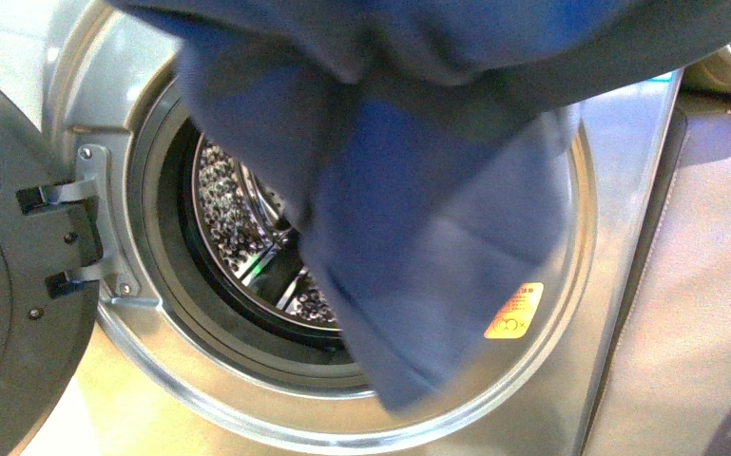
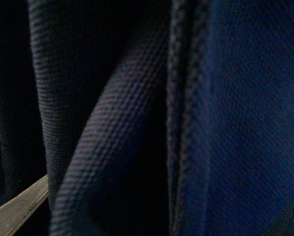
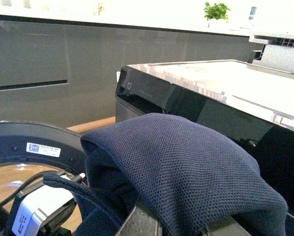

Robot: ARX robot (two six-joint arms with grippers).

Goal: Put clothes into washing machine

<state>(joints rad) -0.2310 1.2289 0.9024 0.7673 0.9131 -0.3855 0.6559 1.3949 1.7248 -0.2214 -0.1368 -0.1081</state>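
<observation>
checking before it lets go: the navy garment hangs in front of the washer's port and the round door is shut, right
Not quite. The door is open, not shut: the front view shows it swung out to the left, with the perforated drum visible through the port. The navy garment does hang in front of the port.
</observation>
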